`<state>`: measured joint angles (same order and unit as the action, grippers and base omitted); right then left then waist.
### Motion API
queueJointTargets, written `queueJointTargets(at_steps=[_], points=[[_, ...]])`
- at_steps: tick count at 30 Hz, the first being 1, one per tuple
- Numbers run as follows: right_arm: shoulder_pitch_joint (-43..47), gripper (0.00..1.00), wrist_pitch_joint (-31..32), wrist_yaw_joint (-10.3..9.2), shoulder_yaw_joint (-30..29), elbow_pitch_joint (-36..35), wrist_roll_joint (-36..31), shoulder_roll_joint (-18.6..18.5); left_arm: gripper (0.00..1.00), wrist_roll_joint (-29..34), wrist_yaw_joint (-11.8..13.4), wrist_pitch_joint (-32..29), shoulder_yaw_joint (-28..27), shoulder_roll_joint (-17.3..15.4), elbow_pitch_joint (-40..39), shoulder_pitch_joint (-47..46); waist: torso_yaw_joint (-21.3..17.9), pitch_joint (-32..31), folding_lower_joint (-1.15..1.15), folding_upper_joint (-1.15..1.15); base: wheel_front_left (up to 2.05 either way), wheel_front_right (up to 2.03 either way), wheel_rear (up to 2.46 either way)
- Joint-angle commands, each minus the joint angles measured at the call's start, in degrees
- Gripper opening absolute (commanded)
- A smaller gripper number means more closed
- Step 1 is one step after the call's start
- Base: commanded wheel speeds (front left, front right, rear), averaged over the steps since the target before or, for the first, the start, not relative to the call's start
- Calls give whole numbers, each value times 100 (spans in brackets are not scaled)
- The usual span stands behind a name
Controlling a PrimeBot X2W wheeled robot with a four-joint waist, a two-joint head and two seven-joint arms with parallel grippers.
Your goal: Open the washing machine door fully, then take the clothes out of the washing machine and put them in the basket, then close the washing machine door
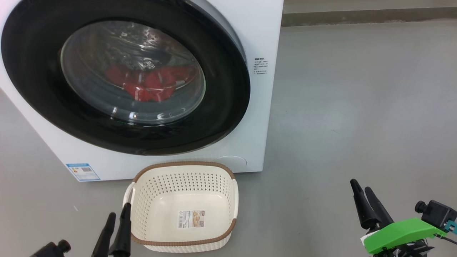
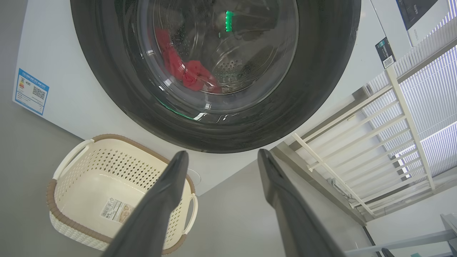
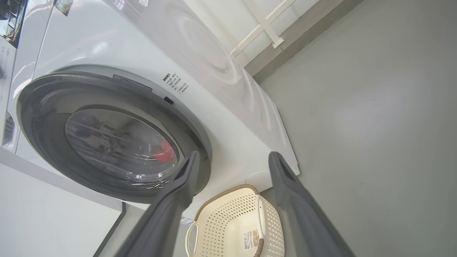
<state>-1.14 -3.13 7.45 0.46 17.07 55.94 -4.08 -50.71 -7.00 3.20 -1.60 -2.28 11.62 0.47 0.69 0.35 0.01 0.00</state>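
Note:
The washing machine (image 1: 257,117) stands at the upper left of the head view. Its round black door (image 1: 32,71) covers the opening. Through the glass window I see the red clothes (image 1: 150,85) low in the drum, also in the left wrist view (image 2: 192,75) and the right wrist view (image 3: 166,151). The basket (image 1: 184,164) sits on the floor right in front of the machine, with only a paper label inside. My left gripper (image 1: 119,210) is open beside the basket's left handle. My right gripper (image 1: 360,185) is open over bare floor at the lower right, far from the machine.
Grey floor (image 1: 357,107) stretches to the right of the machine up to a baseboard (image 1: 357,16). A blue sticker (image 1: 83,172) and a round cap (image 1: 234,161) sit low on the machine's front. A white railing (image 2: 357,142) stands beyond the machine.

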Motion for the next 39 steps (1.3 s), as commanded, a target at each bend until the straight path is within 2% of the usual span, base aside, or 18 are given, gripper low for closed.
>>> queueJointTargets(at_steps=[1,39], points=[[-45,100,-89,2,46,-176,-222,-114,100,207,40,86,-71,-71,-195,-12,-2,0,0,0,0,0,0],[181,100,-711,3,13,-223,-2731,-113,100,2912,163,705,-18,-137,-539,158,-23,26,0,0,0,0,0]])
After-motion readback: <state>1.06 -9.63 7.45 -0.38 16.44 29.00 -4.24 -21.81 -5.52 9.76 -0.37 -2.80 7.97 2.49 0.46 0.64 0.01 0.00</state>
